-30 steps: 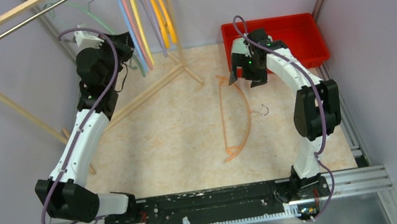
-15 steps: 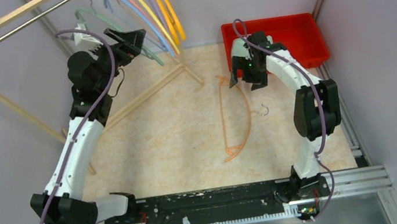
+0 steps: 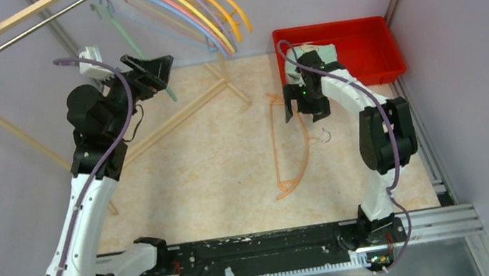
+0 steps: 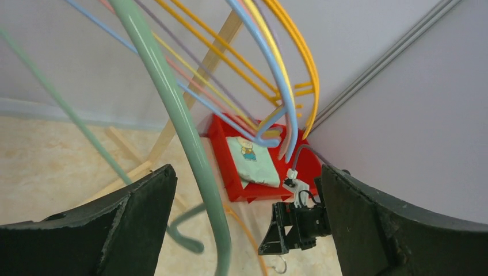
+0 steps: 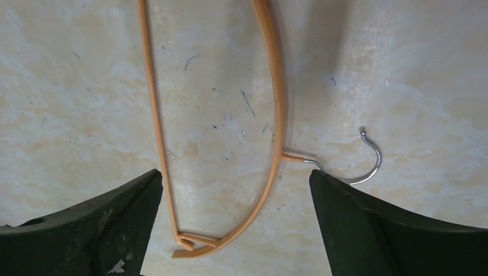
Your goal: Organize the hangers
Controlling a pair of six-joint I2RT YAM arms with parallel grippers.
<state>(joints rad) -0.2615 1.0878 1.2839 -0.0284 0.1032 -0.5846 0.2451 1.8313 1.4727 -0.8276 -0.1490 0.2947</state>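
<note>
1. Left gripper [image 3: 154,73] was up beside the pale wooden rack's metal rail [image 3: 18,36], fingers spread wide and released. The mint-green curved plastic hanger [image 4: 172,109] ran through the gap between them and looked unclamped.
2. The other thin plastic hangers (blue, pink, purple, yellow, orange) [image 3: 198,7] hung on the rail, fanned out to the right.
3. One orange plastic hanger with a metal hook [image 3: 295,147] lay flat on the table. Its long axis ran near-to-far and the hook pointed right.
4. Right gripper [image 3: 302,104] hovered open over that hanger's far end, holding nothing, with only the curved hanger bar between its fingers. The right arm was clearly nearer, so I'd judge this a straight drop and close.
5. The red plastic bin [image 3: 327,26] stood behind it.
6. Versus a second earlier:
   - The left fingers had let go and the arm had backed left.
   - The rail hangers had swung from plumb to fanned.
   - The right gripper had dipped slightly.
   - The orange hanger hadn't moved.
</note>
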